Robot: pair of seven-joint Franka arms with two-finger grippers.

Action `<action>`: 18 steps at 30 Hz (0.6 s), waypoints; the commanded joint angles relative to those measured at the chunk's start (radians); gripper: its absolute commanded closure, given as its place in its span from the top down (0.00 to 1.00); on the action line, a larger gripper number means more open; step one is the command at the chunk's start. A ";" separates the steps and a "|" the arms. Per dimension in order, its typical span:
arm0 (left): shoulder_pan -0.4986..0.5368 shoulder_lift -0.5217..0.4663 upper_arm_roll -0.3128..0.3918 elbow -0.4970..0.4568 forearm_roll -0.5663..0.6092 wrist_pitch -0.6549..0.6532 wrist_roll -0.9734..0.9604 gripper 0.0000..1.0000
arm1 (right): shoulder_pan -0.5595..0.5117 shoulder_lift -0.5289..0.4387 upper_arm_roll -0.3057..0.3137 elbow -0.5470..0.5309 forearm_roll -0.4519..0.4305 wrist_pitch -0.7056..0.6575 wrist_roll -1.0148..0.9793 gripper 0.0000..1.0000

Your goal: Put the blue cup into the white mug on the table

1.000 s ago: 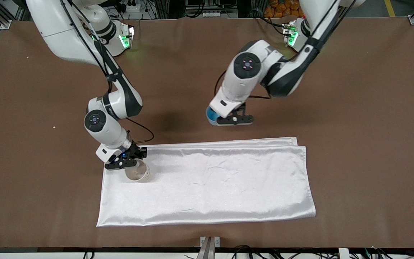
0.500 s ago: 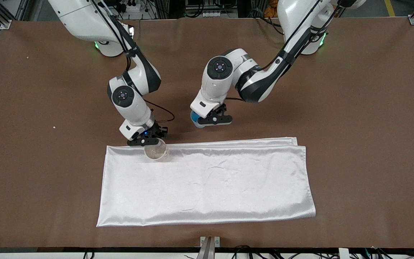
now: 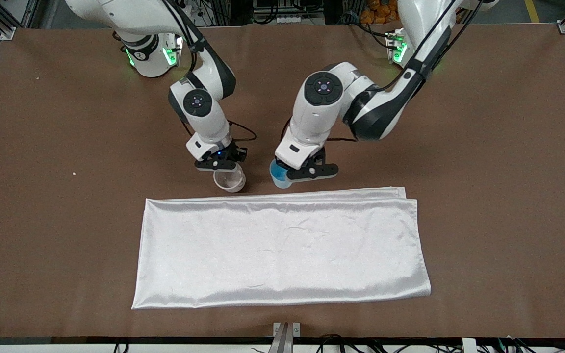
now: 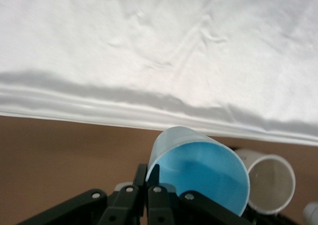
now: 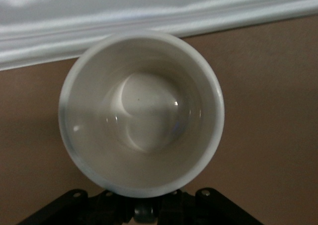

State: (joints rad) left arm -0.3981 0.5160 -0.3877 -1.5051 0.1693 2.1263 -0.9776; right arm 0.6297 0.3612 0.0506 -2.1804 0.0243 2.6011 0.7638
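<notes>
Front view shows my 2 arms reaching in from their bases, both end effectors over bare tabletop (image 3: 483, 171) just short of the white cloth (image 3: 282, 250). My left end effector (image 3: 290, 175) is clamped on the blue cup (image 3: 279, 174), gripping it by the rim at the side turned toward my own base. From the left wrist view the blue cup (image 4: 198, 173) shows its bright open mouth tilted a little, its fingers (image 4: 149, 173) pinching the wall close together, 1 inside and 1 outside. Nothing lies inside the cup.

My right end effector (image 3: 223, 167) is closed on the white mug (image 3: 229, 180), taking it at the edge toward my base, with the mug hanging out from under it. In the right wrist view the white mug (image 5: 141, 113) fills the frame, mouth up toward the camera, with a bare pale glossy floor and nothing in it; the black finger mounts (image 5: 144, 207) sit at its rim, drawn in narrow around it. I cannot tell from any view whether the mug rests on the tabletop or is held just above it.

Mug and cup sit just beside each other without touching, the mug toward the right arm's end of the tabletop. In the left wrist view the mug (image 4: 271, 183) appears right by the cup. Both are near the folded edge of the cloth, neither over it.
</notes>
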 commanded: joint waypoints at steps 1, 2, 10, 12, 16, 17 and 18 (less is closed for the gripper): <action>0.056 -0.068 -0.003 0.011 0.021 -0.109 0.091 0.00 | 0.093 -0.045 -0.008 -0.033 -0.018 0.010 0.166 0.00; 0.062 -0.071 -0.003 0.016 0.021 -0.126 0.108 0.00 | 0.108 -0.045 -0.009 -0.033 -0.018 0.010 0.184 0.00; 0.091 -0.074 -0.002 0.019 0.027 -0.151 0.169 0.00 | 0.188 -0.045 -0.011 -0.035 -0.020 0.017 0.282 0.00; 0.091 -0.070 -0.002 0.019 0.027 -0.151 0.169 0.00 | 0.200 -0.044 -0.011 -0.033 -0.026 0.017 0.301 0.00; 0.091 -0.065 -0.002 0.017 0.032 -0.151 0.171 0.00 | 0.226 -0.041 -0.011 -0.033 -0.037 0.031 0.348 0.00; 0.091 -0.064 -0.002 0.017 0.032 -0.151 0.172 0.00 | 0.229 -0.039 -0.011 -0.033 -0.044 0.039 0.360 0.00; 0.091 -0.063 -0.002 0.017 0.032 -0.151 0.172 0.00 | 0.232 -0.038 -0.011 -0.033 -0.049 0.048 0.376 0.00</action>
State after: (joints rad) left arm -0.3047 0.4499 -0.3869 -1.4922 0.1721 1.9898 -0.8185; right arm 0.8348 0.3500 0.0502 -2.1851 0.0157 2.6164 1.0601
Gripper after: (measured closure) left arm 0.965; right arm 0.899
